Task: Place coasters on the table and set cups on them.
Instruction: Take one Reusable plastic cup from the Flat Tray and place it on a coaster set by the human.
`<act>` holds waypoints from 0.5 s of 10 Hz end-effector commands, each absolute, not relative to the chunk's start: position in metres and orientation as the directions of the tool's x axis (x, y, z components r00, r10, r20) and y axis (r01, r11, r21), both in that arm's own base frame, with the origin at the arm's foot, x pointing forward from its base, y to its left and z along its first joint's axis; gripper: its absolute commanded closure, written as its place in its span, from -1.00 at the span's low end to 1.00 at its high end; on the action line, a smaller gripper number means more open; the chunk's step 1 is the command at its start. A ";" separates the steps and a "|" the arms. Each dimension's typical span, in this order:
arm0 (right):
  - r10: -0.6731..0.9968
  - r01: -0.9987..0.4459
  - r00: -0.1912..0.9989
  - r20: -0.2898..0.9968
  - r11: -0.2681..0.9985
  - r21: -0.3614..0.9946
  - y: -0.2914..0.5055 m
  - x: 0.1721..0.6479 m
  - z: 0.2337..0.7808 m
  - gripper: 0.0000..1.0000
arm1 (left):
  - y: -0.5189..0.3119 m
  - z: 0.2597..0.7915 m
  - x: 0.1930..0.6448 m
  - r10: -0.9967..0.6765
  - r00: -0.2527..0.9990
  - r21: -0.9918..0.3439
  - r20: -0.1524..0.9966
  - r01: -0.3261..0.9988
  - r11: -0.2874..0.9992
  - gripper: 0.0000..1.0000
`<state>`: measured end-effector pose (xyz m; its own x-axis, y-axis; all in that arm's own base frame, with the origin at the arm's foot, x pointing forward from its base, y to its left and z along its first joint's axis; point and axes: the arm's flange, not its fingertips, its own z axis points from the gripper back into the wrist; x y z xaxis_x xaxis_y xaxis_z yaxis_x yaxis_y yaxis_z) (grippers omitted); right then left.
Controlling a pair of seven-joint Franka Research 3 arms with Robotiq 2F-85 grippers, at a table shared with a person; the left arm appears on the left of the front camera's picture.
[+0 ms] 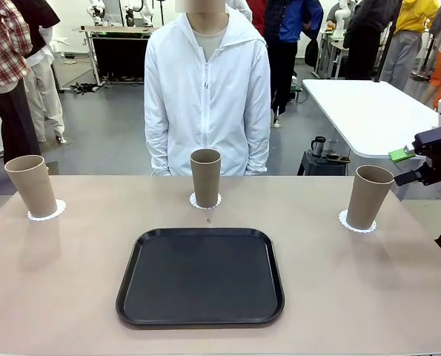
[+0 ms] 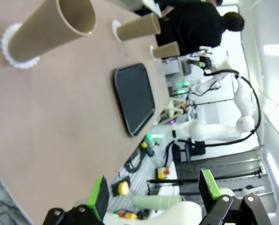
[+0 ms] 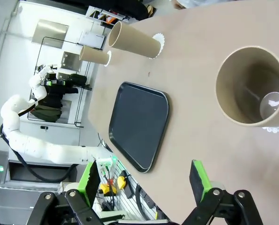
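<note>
Front view, R end effector (image 1: 420, 165) open, off table (image 1: 72, 282) edge

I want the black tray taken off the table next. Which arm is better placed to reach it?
Probably the right. Its pincer is open and hangs at the table's right edge, beside the right cup. The tray lies bare at the table's middle. The left pincer is open past the table's left edge.

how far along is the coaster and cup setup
Looks done: the left cup, middle cup and right cup each stand on a coaster on the table. Nothing is in hand; the right gripper is open beside the right cup. Nothing visibly remains.
</note>
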<state>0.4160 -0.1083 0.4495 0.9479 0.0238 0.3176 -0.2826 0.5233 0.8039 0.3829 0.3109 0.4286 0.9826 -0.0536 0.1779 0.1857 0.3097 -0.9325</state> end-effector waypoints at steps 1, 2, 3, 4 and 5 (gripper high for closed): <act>0.031 -0.288 0.947 0.319 0.522 0.803 -0.105 0.417 0.450 -1.00 | 0.310 0.432 0.383 -0.045 0.984 -0.933 0.171 0.176 0.315 -1.00; 0.038 -0.182 0.982 0.185 0.455 0.872 -0.097 0.417 0.446 -1.00 | 0.310 0.432 0.383 -0.045 0.984 -0.933 0.171 0.176 0.315 -1.00; 0.010 -0.065 0.998 0.066 0.393 0.917 -0.107 0.414 0.446 -1.00 | 0.310 0.432 0.383 -0.045 0.984 -0.933 0.171 0.176 0.315 -1.00; -0.009 0.027 1.000 -0.025 0.334 0.942 -0.124 0.410 0.450 -1.00 | 0.310 0.432 0.383 -0.045 0.984 -0.933 0.171 0.176 0.315 -1.00; -0.026 0.069 0.998 -0.064 0.289 0.955 -0.139 0.407 0.452 -1.00 | 0.310 0.432 0.383 -0.045 0.984 -0.933 0.171 0.176 0.315 -1.00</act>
<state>0.3998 -0.1156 0.4401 0.9995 0.0292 0.0090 -0.0187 0.3515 0.9360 0.3829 0.3109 0.4286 0.9826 -0.0537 0.1779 0.1858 0.3097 -0.9325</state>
